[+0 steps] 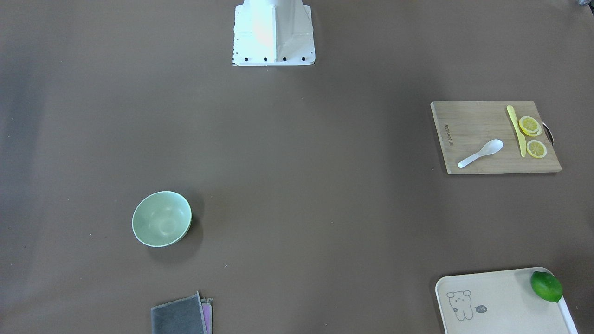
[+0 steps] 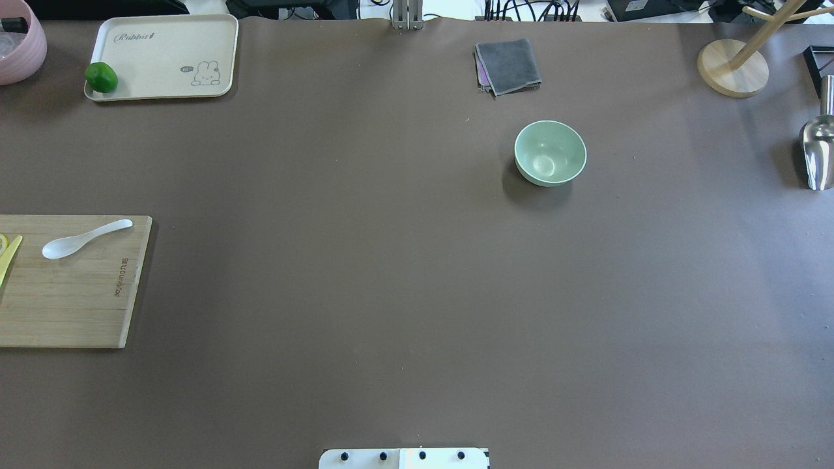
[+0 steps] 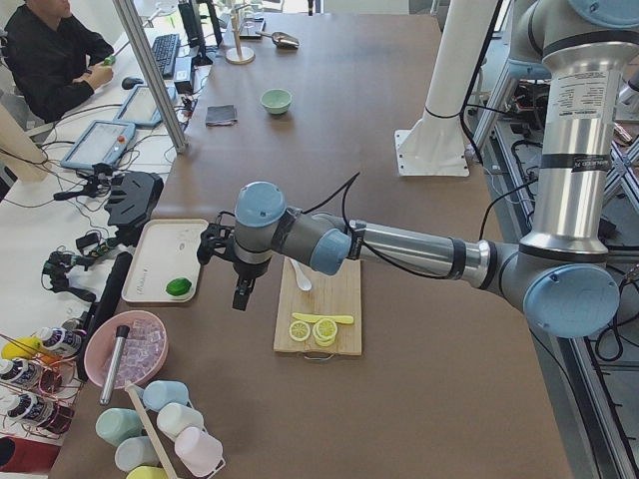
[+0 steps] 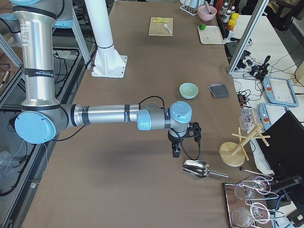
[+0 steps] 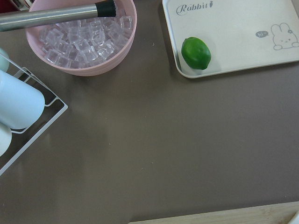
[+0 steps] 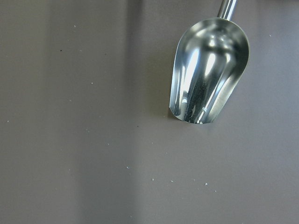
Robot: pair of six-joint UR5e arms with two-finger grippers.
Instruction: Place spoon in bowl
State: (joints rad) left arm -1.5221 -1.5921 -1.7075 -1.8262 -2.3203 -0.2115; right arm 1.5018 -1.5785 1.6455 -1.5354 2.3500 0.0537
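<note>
The white spoon (image 1: 480, 153) lies on a wooden cutting board (image 1: 473, 125) at the robot's left end of the table; it also shows in the overhead view (image 2: 85, 238). The mint-green bowl (image 1: 161, 218) stands upright and empty on the robot's right half (image 2: 550, 152), far from the spoon. My left gripper (image 3: 243, 294) hangs over the table beside the board, between it and the tray; it shows only in the exterior left view, so I cannot tell its state. My right gripper (image 4: 175, 152) hangs near a metal scoop, well away from the bowl (image 4: 188, 90); I cannot tell its state either.
A yellow knife (image 1: 516, 130) and lemon slices (image 1: 529, 125) share the board. A tray (image 1: 501, 301) holds a lime (image 1: 546, 286). A grey cloth (image 2: 508, 65) lies beyond the bowl. A metal scoop (image 6: 210, 70), a wooden stand (image 2: 733, 65) and a pink ice bowl (image 5: 79, 37) sit at the table's ends.
</note>
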